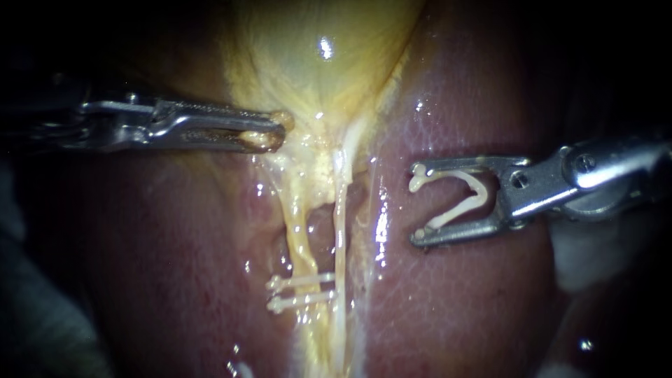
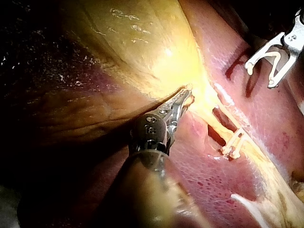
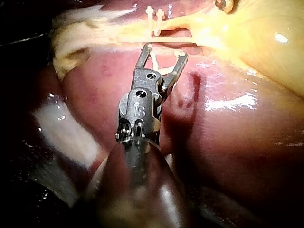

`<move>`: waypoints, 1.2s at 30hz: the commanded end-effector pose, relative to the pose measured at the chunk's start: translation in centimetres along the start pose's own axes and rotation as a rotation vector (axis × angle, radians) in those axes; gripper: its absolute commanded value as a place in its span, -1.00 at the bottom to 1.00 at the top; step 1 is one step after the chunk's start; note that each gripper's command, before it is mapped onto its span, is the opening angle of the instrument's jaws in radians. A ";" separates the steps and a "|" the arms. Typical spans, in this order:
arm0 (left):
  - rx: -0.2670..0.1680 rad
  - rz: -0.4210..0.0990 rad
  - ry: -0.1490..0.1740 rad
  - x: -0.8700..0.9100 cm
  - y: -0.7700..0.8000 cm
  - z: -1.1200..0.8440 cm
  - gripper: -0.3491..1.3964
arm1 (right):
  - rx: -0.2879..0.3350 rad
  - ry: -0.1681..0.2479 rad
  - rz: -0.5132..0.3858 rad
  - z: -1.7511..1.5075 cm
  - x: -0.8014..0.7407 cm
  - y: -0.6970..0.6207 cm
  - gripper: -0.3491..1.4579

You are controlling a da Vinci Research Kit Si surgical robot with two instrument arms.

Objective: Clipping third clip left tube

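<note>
Endoscope view: left instrument (image 1: 269, 131) jaws grip the gallbladder (image 1: 315, 56); right instrument (image 1: 418, 203) jaws hold an open clip (image 1: 480, 192).

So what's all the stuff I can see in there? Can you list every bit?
gallbladder: one, yellow, top middle of the endoscope view.
liver: one, dark red, lying under everything else.
left tube: one, pale yellow, running down from the gallbladder.
right tube: one, pale yellow, thinner, just beside the left tube.
clips: two, white, across the left tube low down, one just below the other.
loaded clip: one, white, open, over the liver and apart from both tubes.
left instrument: one, silver, jaws shut on the gallbladder's lower edge.
right instrument: one, silver, right of the tubes, jaws wide apart, holding the loaded clip.
</note>
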 end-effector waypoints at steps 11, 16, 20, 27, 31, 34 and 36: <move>0.004 -0.015 0.011 0.20 0.16 -0.66 -1.00 | 0.000 0.000 0.000 0.01 0.02 -0.02 -0.06; 0.006 -0.016 0.012 0.19 0.19 -0.67 -1.00 | 0.017 0.004 0.002 0.11 0.07 -0.03 -0.06; 0.005 -0.016 0.012 0.19 0.19 -0.66 -1.00 | 0.105 0.030 0.051 0.32 0.12 -0.08 -0.07; 0.005 -0.016 0.011 0.20 0.19 -0.67 -1.00 | 0.159 0.119 0.202 0.85 0.22 -0.12 -0.07; 0.005 -0.017 0.011 0.20 0.19 -0.67 -1.00 | 0.183 0.149 0.299 1.08 0.25 -0.05 -0.07; 0.005 -0.017 0.011 0.20 0.19 -0.67 -1.00 | 0.194 0.170 0.357 1.22 0.21 0.03 -0.07; 0.005 -0.023 0.011 0.20 0.20 -0.67 -1.00 | 0.199 0.176 0.386 1.30 0.15 0.07 -0.07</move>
